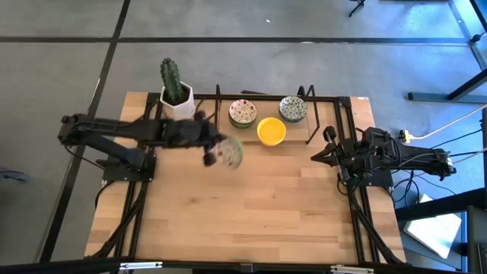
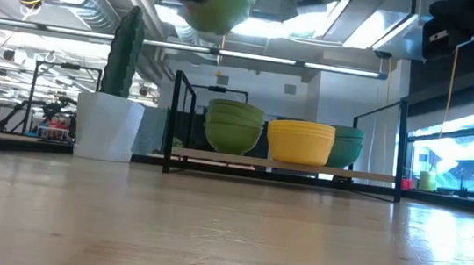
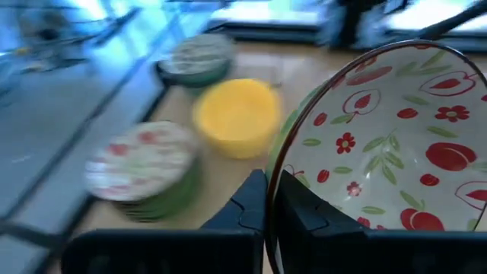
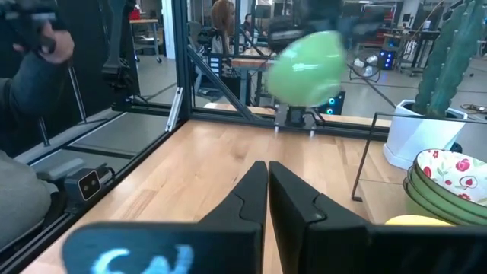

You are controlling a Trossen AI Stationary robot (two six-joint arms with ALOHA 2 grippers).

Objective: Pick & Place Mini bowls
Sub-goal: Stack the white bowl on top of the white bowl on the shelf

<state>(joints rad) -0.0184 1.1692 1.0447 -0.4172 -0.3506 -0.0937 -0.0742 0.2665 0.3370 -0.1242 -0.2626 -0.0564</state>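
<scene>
Left gripper (image 1: 211, 152), left of centre in the high view, was clenched on the rim of a red-floral mini bowl (image 1: 231, 153), carried clear of the table (image 1: 251, 205); in the left wrist view the rim ran between the closed fingers (image 3: 304, 221) and the bowl's patterned inside filled the right half of the frame. In the low view the bowl hung blurred at top centre, green underside showing, high above the wood. Judged step: transport toward a set-down spot; best done by keeping the pinch firm, levelling the tilted bowl, and lowering gently onto the floral stack before letting go. The left arm reached in from the left edge, stretched long and roughly level. Farther up-frame stood the floral stack (image 1: 243, 113), the yellow stack (image 1: 271, 130) and the grey-green stack (image 1: 293, 109) inside the black rack (image 1: 335, 99), with the cactus pot (image 1: 176, 97) at upper left. Right gripper (image 1: 316, 155) waited closed and empty at the right side.
</scene>
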